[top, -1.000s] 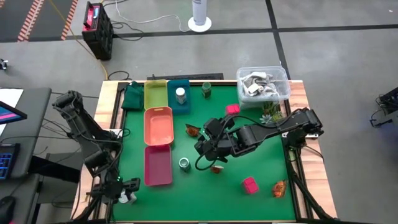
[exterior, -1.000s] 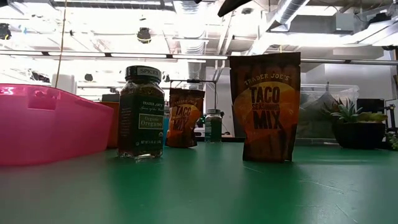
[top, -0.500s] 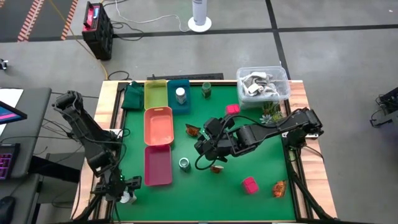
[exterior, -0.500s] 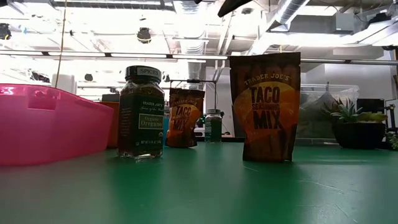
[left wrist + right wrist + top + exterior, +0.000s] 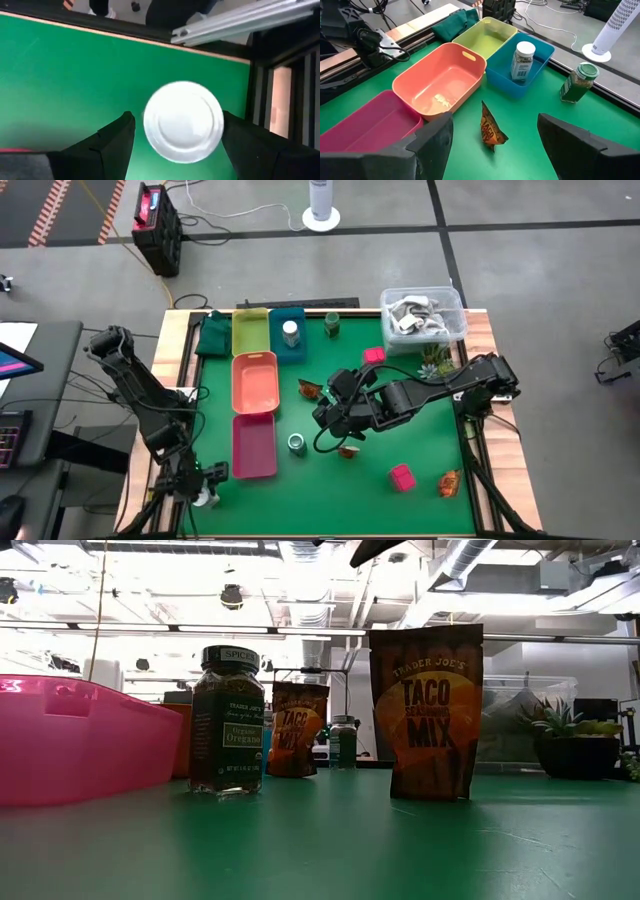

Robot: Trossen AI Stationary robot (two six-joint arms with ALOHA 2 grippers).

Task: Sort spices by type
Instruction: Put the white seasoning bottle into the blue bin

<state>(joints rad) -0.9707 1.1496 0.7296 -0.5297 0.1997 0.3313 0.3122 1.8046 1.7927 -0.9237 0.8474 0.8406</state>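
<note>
jar (image 5: 290,332) in tray (image 5: 301,346) | sachet (image 5: 310,390) beside tub (image 5: 255,381) | tub between trays

Grey concrete floor (image 5: 520,290) with dark seams, white fan base (image 5: 321,218) past the table's far edge, exposed ducts (image 5: 470,560) and strip lights overhead.

Overhead and table-level views, plus two close wrist views, sharing green table (image 5: 420,450).

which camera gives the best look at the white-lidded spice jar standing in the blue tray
The right wrist view: the white-lidded clear spice jar stands upright in the blue plastic tray, with lid, label and contents visible. The high view shows its white top and part of its body only small, from above. The low view and the left wrist view do not show it recognisably.
</note>
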